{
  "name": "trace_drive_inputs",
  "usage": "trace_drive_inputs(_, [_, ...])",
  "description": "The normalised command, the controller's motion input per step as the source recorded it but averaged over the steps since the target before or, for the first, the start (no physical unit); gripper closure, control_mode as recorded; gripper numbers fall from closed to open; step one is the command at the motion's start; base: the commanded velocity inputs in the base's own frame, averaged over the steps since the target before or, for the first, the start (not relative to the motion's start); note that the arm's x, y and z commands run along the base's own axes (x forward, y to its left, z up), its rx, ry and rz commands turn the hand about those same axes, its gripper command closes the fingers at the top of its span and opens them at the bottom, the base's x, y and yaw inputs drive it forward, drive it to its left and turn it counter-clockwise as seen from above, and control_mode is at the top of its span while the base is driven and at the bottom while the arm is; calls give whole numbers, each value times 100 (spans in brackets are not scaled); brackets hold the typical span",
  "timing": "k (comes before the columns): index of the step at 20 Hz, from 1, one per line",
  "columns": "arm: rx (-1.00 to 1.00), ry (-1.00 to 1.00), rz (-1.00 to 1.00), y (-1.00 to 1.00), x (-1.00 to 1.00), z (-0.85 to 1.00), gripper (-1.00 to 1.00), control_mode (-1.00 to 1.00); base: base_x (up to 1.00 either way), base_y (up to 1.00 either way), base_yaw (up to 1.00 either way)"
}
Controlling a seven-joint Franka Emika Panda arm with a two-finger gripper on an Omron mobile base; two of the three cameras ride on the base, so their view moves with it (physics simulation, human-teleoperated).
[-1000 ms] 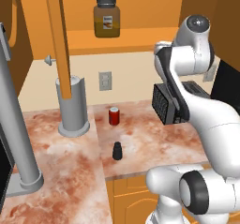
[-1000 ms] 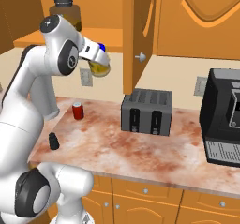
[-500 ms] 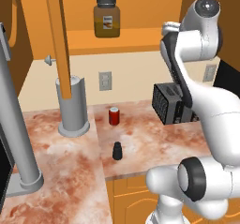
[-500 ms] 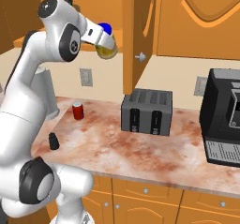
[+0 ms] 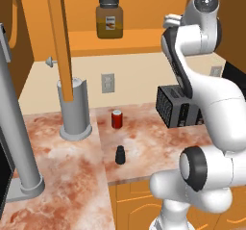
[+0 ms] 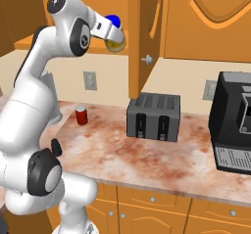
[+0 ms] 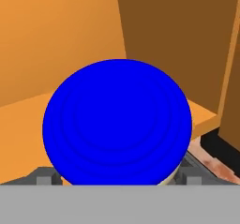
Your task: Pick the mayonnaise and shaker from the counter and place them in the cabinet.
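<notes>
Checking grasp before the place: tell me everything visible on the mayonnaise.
The mayonnaise is a small pale-yellow jar with a round blue lid. The gripper holds it in the air, tilted, at the height of the cabinet's shelf and well above the counter. In the hand view the lid faces the camera and hides the jar's body. Its label cannot be made out. Nothing but the gripper touches it.
</notes>
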Motion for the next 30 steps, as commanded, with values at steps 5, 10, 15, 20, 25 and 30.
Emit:
trace_drive_inputs(5, [0,-1,0,-1,46,0,100,-100,0,0,0])
trace_drive_inputs(10, [0,0,0,-6,49,-1,100,-100,0,0,0])
trace_drive_inputs(15, [0,0,0,-2,32,-25,100,-100,0,0,0])
trace_drive_inputs(20, [1,0,0,0,19,-44,100,-100,0,0,0])
trace_drive_inputs(25, [4,2,0,-3,29,-71,100,-100,0,0,0])
trace_drive_inputs(30, [1,0,0,-11,42,-61,100,-100,0,0,0])
